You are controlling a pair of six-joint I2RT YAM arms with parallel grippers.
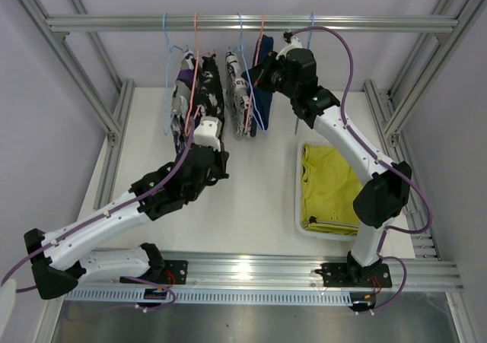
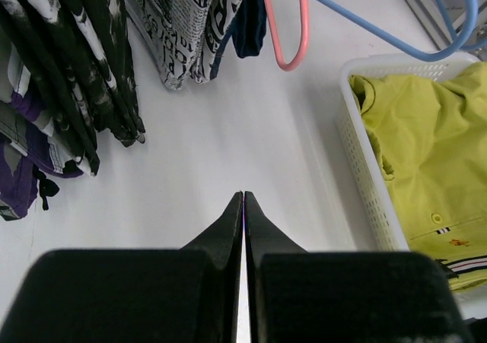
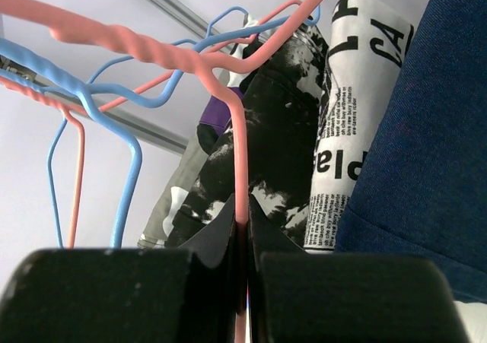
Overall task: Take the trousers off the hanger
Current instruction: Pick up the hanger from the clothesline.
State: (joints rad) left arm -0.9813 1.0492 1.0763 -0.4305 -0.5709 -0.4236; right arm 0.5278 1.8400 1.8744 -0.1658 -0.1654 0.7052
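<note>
Rail (image 1: 251, 23): patterned trousers (image 1: 199, 92) and navy trousers (image 1: 262, 92) hang, folds overlapping overhead.
Basket (image 1: 298, 198): holds yellow-green trousers (image 1: 329, 177).
Right gripper (image 3: 242, 210): only the wrist view shows me it pinching the pink hanger (image 3: 240, 153).
Left gripper (image 2: 243, 202): closed, empty.

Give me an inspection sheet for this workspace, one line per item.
Surface: white table.
Job's things: patterned trousers and navy trousers hang below the rail; yellow-green trousers lie in the basket.
Clutter: nothing seen.
Grippers: left gripper shut, empty, over the table; right gripper shut on the pink hanger.
Cables: purple cable runs along each arm.
Surroundings: metal frame, plain walls.
</note>
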